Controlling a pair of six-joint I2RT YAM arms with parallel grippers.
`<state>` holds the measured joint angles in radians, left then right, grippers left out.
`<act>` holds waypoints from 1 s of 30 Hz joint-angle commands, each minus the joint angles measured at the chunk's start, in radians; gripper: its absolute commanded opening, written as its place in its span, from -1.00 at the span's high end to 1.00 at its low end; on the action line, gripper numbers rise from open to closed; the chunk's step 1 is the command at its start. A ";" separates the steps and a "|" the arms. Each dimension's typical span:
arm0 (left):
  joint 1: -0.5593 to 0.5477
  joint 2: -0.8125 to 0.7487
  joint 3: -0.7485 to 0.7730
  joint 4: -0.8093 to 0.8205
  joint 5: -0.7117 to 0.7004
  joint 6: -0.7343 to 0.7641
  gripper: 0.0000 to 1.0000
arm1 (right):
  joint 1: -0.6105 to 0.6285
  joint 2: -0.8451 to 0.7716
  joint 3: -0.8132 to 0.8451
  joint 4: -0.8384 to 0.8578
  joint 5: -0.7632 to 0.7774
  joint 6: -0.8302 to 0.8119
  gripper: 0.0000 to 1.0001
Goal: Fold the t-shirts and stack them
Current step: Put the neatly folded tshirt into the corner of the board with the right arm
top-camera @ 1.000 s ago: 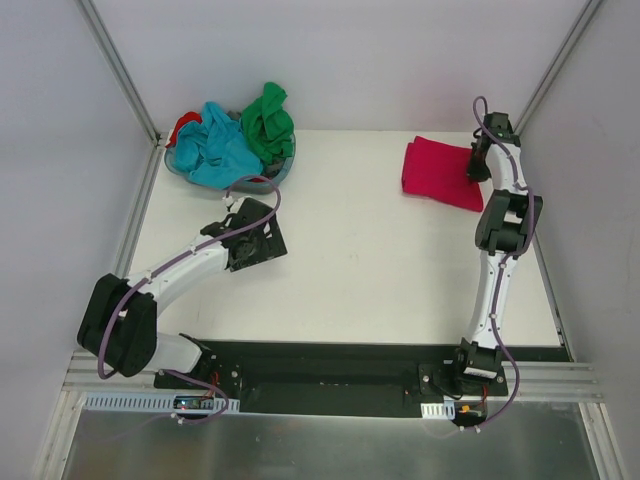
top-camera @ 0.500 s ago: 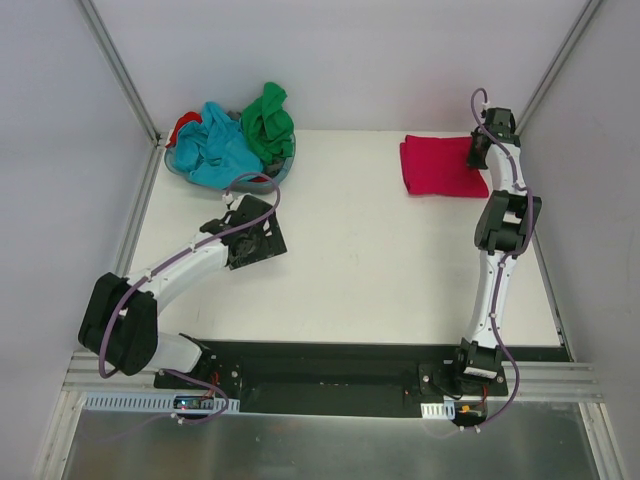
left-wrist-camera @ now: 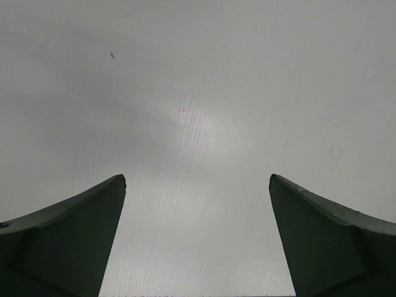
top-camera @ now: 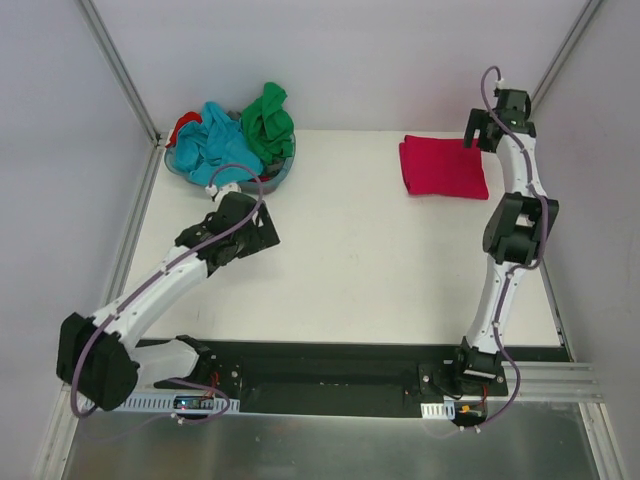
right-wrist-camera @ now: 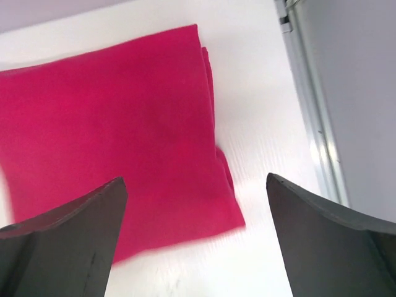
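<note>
**State.** The pink shirt (top-camera: pixel 442 168) lies folded flat on the surface (top-camera: pixel 360 260). It is directly below the right gripper (right-wrist-camera: pixel 195 179) and extends to that gripper's left. The right gripper's jaws stand wide apart and hold nothing. It hangs over the shirt's right-hand edge, near the corner of the enclosure.

The left gripper (left-wrist-camera: pixel 198 179) also has its jaws apart and is empty. Its camera shows only bare surface beneath it.

**Controlling relation.** The unfolded shirts lie ahead of the left gripper, slightly to its left and near it. They are the turquoise shirt (top-camera: pixel 212 150), the green shirt (top-camera: pixel 268 120) and the red shirt (top-camera: pixel 182 125), all heaped in the basket (top-camera: pixel 278 176). They are well apart from the right gripper, across the surface.

Judgement: the left arm is the nearer arm for the next pick, and the turquoise shirt is its closest target. The heap has no usable long axis. The pink shirt runs slightly longer side to side than front to back.

**Not determinable.**
- The heap is outside the left wrist view, so alignment must be read from the top view.
- The red shirt is mostly buried, and the basket is largely covered.
- No neck label shows on the pink shirt.
- The height of either gripper above the surface cannot be told.
</note>
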<state>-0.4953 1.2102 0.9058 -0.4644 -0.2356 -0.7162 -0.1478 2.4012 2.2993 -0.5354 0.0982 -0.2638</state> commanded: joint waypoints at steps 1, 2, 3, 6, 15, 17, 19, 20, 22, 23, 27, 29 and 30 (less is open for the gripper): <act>0.011 -0.164 -0.010 -0.011 -0.068 0.034 -0.98 | 0.045 -0.440 -0.200 0.046 0.003 0.017 -0.92; 0.011 -0.191 -0.036 -0.011 -0.099 0.028 -0.98 | 0.050 -0.518 -0.278 0.072 -0.021 0.056 -0.92; 0.011 -0.222 -0.050 -0.011 -0.117 0.014 -0.98 | 0.050 -0.596 -0.372 0.115 -0.052 0.098 -0.92; 0.011 -0.285 -0.070 -0.013 -0.102 0.018 -0.98 | 0.062 -0.772 -0.572 0.189 -0.128 0.187 -0.92; 0.011 -0.396 -0.163 -0.013 -0.082 -0.009 -0.98 | 0.237 -1.255 -1.186 0.264 -0.109 0.234 -0.92; 0.011 -0.403 -0.171 -0.011 -0.103 -0.011 -0.98 | 0.251 -1.368 -1.373 0.340 -0.188 0.256 -0.92; 0.011 -0.405 -0.171 -0.008 -0.119 -0.002 -0.98 | 0.251 -1.473 -1.530 0.397 -0.280 0.287 -0.92; 0.011 -0.403 -0.173 -0.003 -0.126 -0.002 -0.98 | 0.251 -1.526 -1.592 0.420 -0.302 0.290 -0.92; 0.011 -0.402 -0.177 0.007 -0.137 0.000 -0.98 | 0.251 -1.606 -1.705 0.463 -0.287 0.294 -0.92; 0.011 -0.399 -0.180 0.009 -0.140 0.001 -0.98 | 0.251 -1.642 -1.750 0.471 -0.255 0.305 -0.92; 0.009 -0.406 -0.203 0.020 -0.142 0.006 -0.98 | 0.252 -1.729 -1.824 0.460 -0.161 0.316 -0.92; 0.011 -0.419 -0.212 0.020 -0.143 0.011 -0.98 | 0.251 -1.754 -1.839 0.469 -0.124 0.343 -0.92; 0.011 -0.420 -0.217 0.020 -0.146 0.011 -0.98 | 0.251 -1.763 -1.844 0.476 -0.111 0.350 -0.92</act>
<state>-0.4953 0.8150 0.7086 -0.4572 -0.3492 -0.7166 0.1036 0.6842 0.4679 -0.1738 -0.0891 0.0360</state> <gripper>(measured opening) 0.990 0.960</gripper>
